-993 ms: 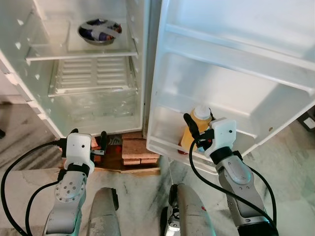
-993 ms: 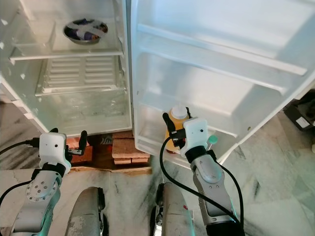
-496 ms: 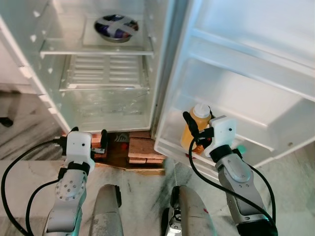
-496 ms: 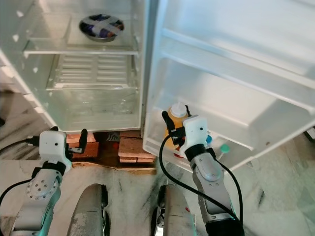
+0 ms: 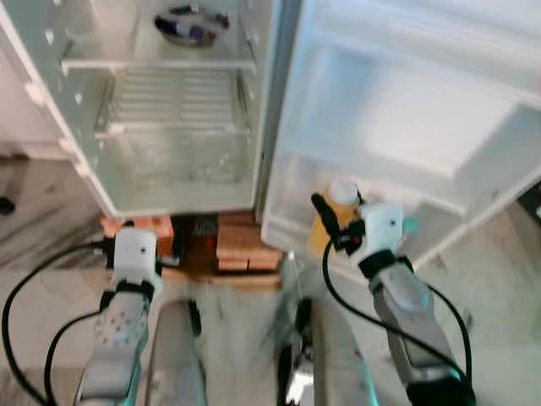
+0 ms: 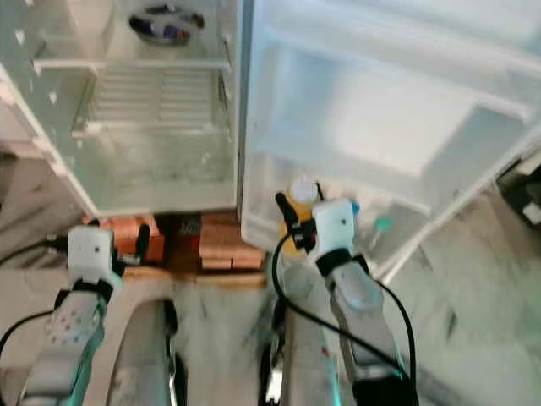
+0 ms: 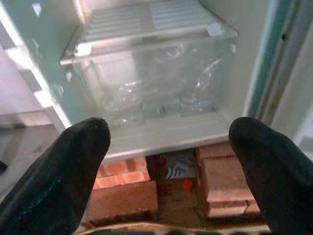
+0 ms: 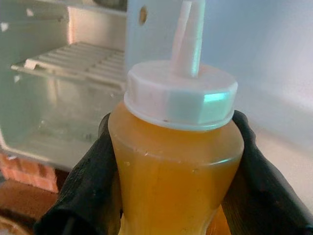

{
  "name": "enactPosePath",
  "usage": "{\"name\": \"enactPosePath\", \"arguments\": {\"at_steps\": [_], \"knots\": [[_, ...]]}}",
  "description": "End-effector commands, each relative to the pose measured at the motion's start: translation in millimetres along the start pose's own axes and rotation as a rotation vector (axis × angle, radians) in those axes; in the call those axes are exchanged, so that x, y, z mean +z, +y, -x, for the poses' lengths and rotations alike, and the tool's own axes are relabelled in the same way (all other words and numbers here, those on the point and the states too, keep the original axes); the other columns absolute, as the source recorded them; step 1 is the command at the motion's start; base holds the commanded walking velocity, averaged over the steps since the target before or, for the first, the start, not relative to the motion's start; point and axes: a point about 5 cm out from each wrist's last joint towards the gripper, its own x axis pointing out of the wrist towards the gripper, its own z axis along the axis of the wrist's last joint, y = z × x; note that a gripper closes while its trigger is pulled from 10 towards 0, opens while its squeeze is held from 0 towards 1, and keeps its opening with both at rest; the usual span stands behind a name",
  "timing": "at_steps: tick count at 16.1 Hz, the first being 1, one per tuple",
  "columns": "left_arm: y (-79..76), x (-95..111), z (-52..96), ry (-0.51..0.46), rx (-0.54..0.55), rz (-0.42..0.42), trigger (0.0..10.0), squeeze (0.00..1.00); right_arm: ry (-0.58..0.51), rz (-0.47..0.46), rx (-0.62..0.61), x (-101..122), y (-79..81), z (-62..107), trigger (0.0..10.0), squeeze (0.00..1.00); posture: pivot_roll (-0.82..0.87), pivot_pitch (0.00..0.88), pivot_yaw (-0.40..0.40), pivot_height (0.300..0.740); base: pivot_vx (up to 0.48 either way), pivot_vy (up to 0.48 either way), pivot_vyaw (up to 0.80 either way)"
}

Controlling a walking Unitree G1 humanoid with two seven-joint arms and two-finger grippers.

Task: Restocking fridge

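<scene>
Right gripper (image 5: 336, 230) clamps one squeeze bottle (image 8: 176, 171) of orange sauce, fingers (image 8: 88, 181) pressed on both sides below its white cap, held upright at the open fridge door's lower shelf (image 5: 292, 237), probably to stock it there. Left gripper (image 7: 168, 161) hangs wide and empty, idle, facing the one clear crisper drawer (image 7: 151, 83). One bowl (image 5: 190, 24) sits on the upper shelf. Fridge rests on bricks (image 7: 222, 178).

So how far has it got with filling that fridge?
Early on, it seems. One bowl sits on a fridge shelf. The right gripper holds a squeeze bottle of yellow-orange liquid, close by the lower door shelf but not set down. The left gripper is open and holds nothing. The other door shelves look bare.
</scene>
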Motion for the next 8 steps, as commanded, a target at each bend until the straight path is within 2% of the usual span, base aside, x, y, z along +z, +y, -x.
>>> {"name": "enactPosePath", "arguments": {"at_steps": [1,6,8], "knots": [[-1.7,0,2.2,0.003,-0.001,-0.002,10.0,0.0,-0.002,0.008,0.02,-1,1.9,1.7,10.0,0.0,0.1,0.17,-0.088,0.543,0.0,0.0,0.0],[0.6,1,5.7,0.006,0.007,-0.004,10.0,0.0,-0.024,0.005,0.093,-2,13.4,-13.6,10.0,0.0,0.12,0.193,-0.075,0.543,0.0,0.0,0.0],[0.7,1,8.1,0.008,0.005,-0.006,10.0,0.0,-0.01,0.013,0.117,-10,17.4,-19.2,10.0,0.0,0.13,0.202,-0.076,0.523,0.0,0.0,0.0]]}}
